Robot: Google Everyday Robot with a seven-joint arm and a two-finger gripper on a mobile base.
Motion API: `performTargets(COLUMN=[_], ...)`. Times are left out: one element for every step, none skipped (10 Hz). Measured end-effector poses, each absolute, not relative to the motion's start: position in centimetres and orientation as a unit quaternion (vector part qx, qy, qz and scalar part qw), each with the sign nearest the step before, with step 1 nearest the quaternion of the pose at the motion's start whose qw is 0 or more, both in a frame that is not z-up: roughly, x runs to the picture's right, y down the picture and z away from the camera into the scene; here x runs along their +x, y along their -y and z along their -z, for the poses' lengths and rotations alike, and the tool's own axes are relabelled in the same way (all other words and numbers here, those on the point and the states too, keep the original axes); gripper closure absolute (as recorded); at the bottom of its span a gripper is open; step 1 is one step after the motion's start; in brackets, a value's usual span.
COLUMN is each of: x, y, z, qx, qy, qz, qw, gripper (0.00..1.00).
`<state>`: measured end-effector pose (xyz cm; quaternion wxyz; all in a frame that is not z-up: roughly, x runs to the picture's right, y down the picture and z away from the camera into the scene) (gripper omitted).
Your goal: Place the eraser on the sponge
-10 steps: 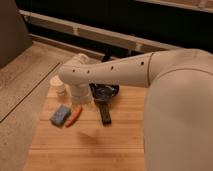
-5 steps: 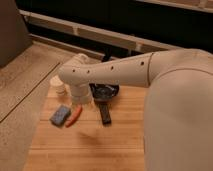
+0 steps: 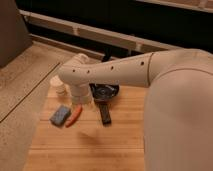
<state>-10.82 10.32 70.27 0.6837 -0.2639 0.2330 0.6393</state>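
A blue-grey sponge lies flat on the left part of the wooden table. A slim orange-red object rests right beside it, touching or nearly touching its right edge. A black oblong object, which looks like the eraser, lies a little farther right, below a black bowl. My white arm reaches in from the right. Its end points down over the table, just above the orange-red object. The gripper sits at that end, mostly hidden by the wrist.
A black bowl stands behind the black oblong object. A white cup stands at the table's back left corner. The floor lies beyond the left edge. My arm's bulk covers the right side.
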Motion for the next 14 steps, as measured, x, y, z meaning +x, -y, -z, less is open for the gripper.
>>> performTargets(x=[-10.8,-10.8,-10.8,-10.8,-10.8,-10.8,-10.7,-11.0,-11.8,-12.3,-13.4,-13.6,-14.9,-15.9], y=[-10.3,-10.3,-10.3,-10.3,-10.3,-10.3,-10.0,-9.1,-8.4,-7.7,-6.5,-6.2,-5.4,-4.9], z=[-70.3,-70.3,-70.3,-70.3,-70.3,-70.3,-70.5,-71.1,-71.6,-72.0,-72.5,-72.7,-73.2,-73.5], qx=[-0.264,-0.264,-0.264,-0.264,-0.264,-0.263,-0.256,-0.243,-0.236,-0.229,-0.223,-0.222,-0.224,-0.229], qy=[-0.233,-0.233,-0.233,-0.233,-0.233,-0.233,-0.237,-0.24,-0.243,-0.246,-0.25,-0.251,-0.249,-0.246], qz=[-0.639,-0.639,-0.639,-0.639,-0.639,-0.639,-0.638,-0.633,-0.624,-0.617,-0.604,-0.601,-0.593,-0.589], qw=[0.684,0.684,0.684,0.684,0.684,0.684,0.687,0.695,0.704,0.712,0.723,0.726,0.733,0.735], gripper=[0.35,0.35,0.35,0.35,0.35,0.35,0.35,0.35,0.35,0.35,0.35,0.35,0.35,0.35])
